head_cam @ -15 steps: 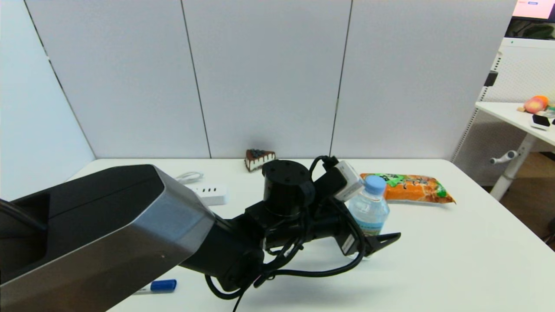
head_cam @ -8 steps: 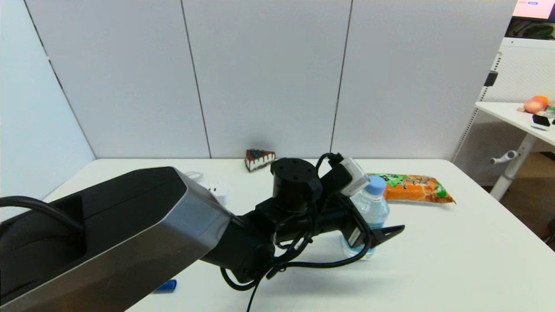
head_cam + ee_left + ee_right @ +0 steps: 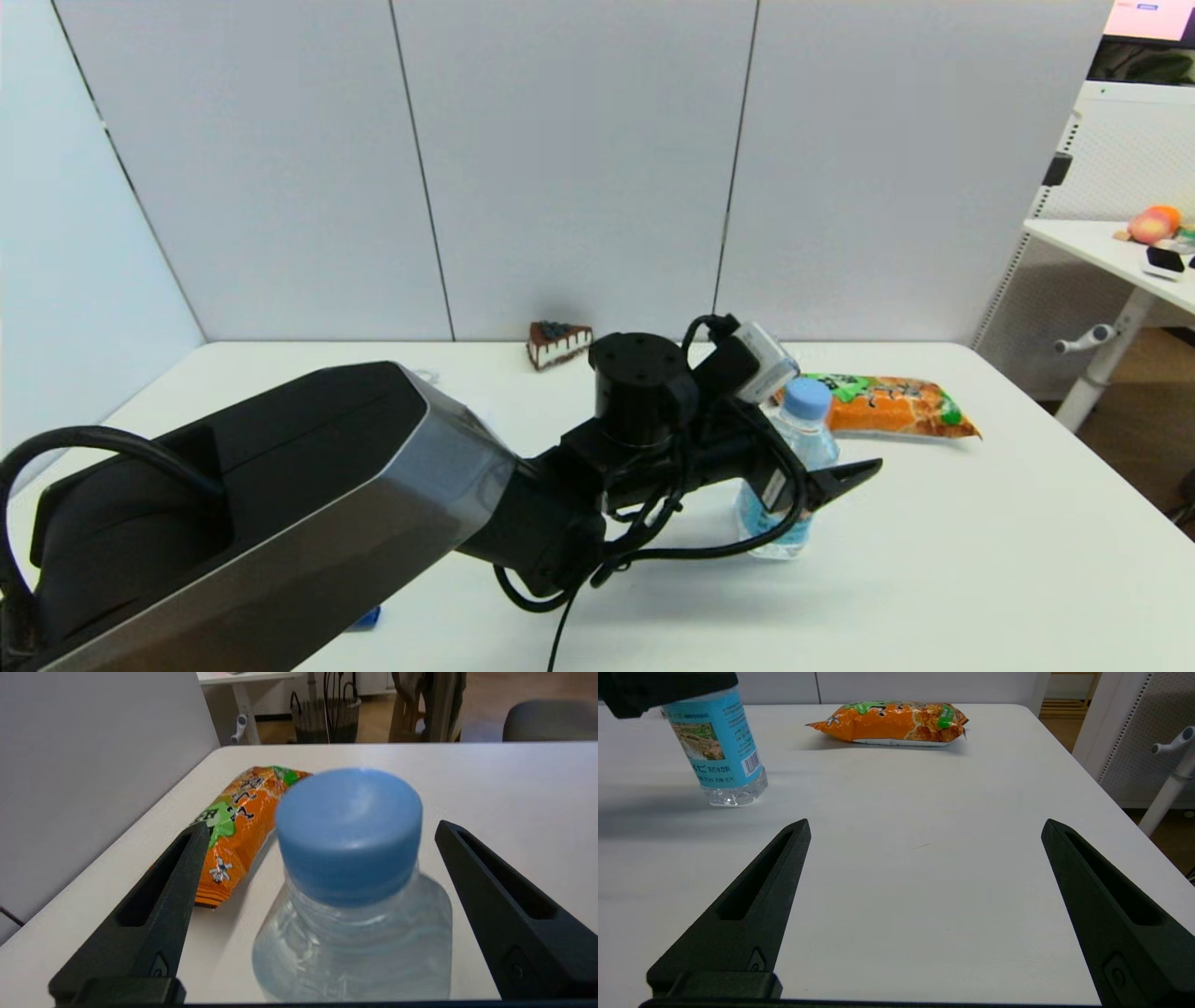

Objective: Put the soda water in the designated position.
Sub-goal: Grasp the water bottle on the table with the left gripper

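A white table (image 3: 980,560) fills the lower half of the head view, with pale wall panels behind it. The soda water (image 3: 794,439), a small clear bottle with a light blue cap, stands upright on the table right of the frame's centre. The left gripper (image 3: 822,471), on a bulky black and silver arm reaching in from the lower left corner, sits at the bottle's upper body. In the left wrist view its black fingers (image 3: 154,914) are spread wide on either side of the bottle's shoulder, each with a clear gap to the plastic (nothing is being squeezed). Beyond the bottle, towards the right of the head view, lies an orange snack bag (image 3: 887,404). A toy cake slice (image 3: 558,342) sits at the table's far edge, centre frame. The right gripper (image 3: 924,830) hovers low over bare table, fingers wide apart and holding nothing, the bottle in its upper left corner.
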You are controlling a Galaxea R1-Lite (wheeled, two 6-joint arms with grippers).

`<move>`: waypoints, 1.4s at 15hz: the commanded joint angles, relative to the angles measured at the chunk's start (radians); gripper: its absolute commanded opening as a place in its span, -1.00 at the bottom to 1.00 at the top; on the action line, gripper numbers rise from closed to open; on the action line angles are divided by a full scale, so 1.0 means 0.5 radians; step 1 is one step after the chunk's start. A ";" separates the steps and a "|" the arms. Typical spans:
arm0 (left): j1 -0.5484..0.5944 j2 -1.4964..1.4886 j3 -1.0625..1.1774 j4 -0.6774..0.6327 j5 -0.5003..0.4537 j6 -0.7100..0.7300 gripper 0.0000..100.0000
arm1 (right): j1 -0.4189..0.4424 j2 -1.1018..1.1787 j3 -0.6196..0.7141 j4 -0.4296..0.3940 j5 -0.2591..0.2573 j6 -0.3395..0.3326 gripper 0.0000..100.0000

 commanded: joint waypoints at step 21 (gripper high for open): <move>0.001 0.067 0.087 -0.173 0.012 -0.071 1.00 | 0.000 -0.001 0.000 -0.002 0.001 -0.001 1.00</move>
